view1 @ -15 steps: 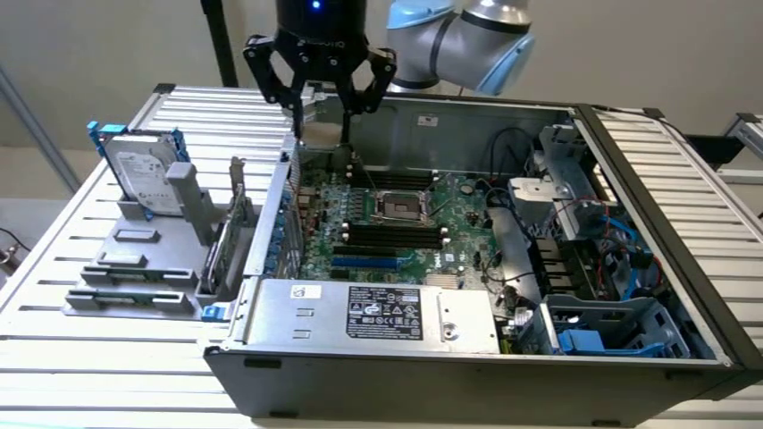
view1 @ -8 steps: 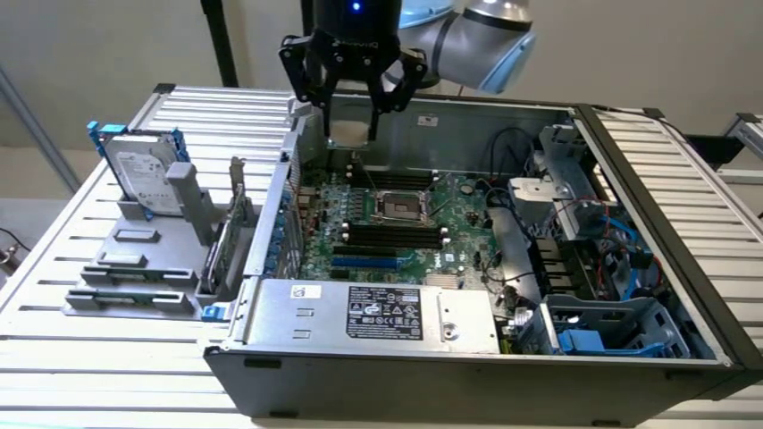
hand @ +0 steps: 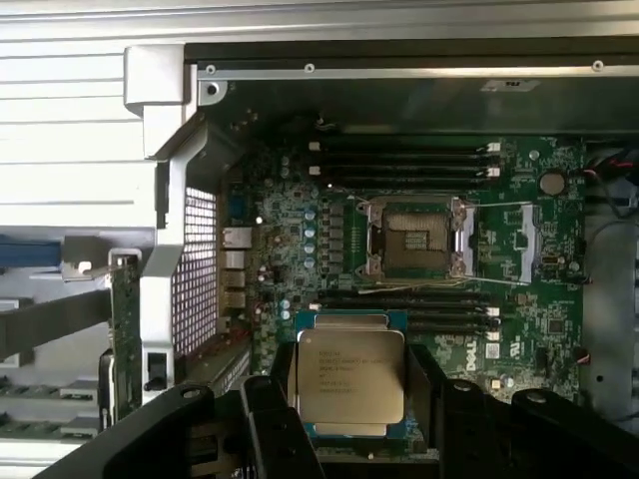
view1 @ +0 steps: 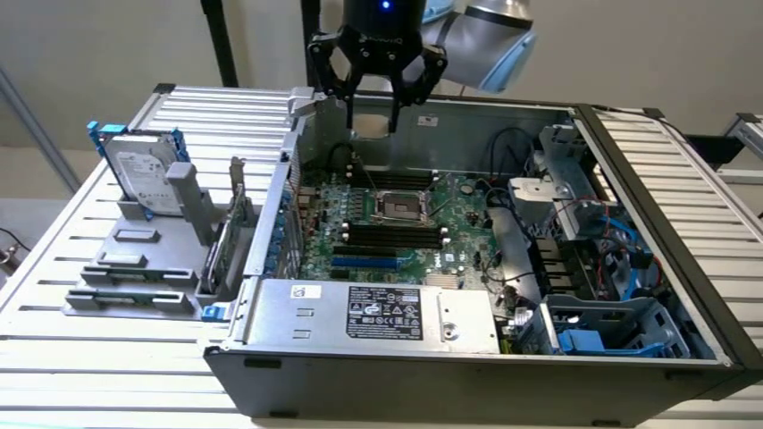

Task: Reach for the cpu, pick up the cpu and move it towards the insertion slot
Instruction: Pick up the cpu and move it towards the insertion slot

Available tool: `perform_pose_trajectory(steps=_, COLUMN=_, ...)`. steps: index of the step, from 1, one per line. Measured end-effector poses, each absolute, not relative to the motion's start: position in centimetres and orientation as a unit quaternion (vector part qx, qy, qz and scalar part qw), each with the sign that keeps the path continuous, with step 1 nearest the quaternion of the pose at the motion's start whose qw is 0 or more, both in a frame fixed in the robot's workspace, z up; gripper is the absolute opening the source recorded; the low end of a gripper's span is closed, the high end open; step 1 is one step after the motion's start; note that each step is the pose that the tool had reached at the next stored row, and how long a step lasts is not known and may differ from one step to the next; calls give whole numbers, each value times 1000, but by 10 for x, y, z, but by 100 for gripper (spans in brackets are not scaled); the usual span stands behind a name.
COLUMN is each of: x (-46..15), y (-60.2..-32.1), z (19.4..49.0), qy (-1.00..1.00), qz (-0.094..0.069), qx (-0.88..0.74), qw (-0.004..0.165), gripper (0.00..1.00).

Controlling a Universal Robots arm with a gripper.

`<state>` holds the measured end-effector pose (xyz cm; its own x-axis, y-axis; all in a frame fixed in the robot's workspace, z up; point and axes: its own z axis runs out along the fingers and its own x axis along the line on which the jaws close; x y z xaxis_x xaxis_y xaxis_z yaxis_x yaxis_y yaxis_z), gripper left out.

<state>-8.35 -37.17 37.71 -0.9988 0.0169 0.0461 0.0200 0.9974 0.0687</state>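
Note:
The cpu (hand: 349,371), a flat square chip with a silver printed top and a blue-green rim, sits level between my gripper's (hand: 351,399) two black fingers (hand: 268,424), which are shut on its sides. In the exterior view my gripper (view1: 372,121) hangs above the back part of the open computer case, well clear of the green motherboard (view1: 459,201). The insertion slot (view1: 399,207), a square socket with a shiny metal frame and dark centre, lies on the board below and ahead of the chip. In the wrist view this slot (hand: 414,239) is uncovered and apart from the cpu.
Long black memory slots (view1: 381,237) flank the socket. A silver power supply (view1: 375,313) fills the case's front. Cables and blue drive bays (view1: 596,268) crowd the exterior view's right. A hard drive (view1: 143,174) in a blue bracket stands on a grey holder at the exterior view's left.

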Motion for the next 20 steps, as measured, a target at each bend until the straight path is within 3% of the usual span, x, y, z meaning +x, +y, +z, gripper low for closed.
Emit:
perform_pose_trajectory(steps=10, x=-54, y=-339, z=366, qy=-999, qz=-34, qx=-9, qw=23, gripper=54)
perform_pose_trajectory(steps=20, x=-35, y=-330, z=357, qy=-999, qz=-34, qx=-9, qw=17, gripper=54)
